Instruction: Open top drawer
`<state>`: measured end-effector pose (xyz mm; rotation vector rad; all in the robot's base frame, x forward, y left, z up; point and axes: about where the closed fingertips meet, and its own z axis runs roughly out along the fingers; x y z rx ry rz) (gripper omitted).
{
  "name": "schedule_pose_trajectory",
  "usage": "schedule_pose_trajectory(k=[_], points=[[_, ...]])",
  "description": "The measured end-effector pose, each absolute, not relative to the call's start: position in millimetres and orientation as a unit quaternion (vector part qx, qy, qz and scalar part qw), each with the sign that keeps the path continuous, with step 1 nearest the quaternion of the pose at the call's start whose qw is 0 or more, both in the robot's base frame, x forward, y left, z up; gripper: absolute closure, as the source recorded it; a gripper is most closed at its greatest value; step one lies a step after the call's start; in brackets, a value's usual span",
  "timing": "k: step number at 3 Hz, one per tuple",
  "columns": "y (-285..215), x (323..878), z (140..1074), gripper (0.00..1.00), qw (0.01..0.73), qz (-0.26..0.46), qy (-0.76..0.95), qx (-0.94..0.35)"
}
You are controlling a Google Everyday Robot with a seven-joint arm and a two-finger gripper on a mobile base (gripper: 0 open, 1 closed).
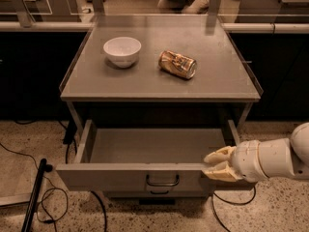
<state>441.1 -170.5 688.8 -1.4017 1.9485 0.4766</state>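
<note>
Top drawer (106,178): we see it pulled well out beneath the surface (145,83).
Claw (208,165): at the drawer's front right corner, opening at the front panel's top edge.
Surface: bowl (122,50) beside a tipped can (177,64).

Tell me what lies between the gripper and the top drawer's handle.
Only bare grey drawer front, in the camera view. The gripper sits at the right front corner of the open top drawer; the handle is at the front's centre.
</note>
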Motion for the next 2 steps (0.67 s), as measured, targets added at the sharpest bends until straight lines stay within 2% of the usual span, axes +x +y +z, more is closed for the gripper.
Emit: schedule_pose_trajectory(k=[1,2], points=[[-170.5,441.1,688.8,0.36,0.340,0.183,0.749,-0.539],[-170.5,441.1,688.8,0.30,0.340,0.183,0.749,-0.539]])
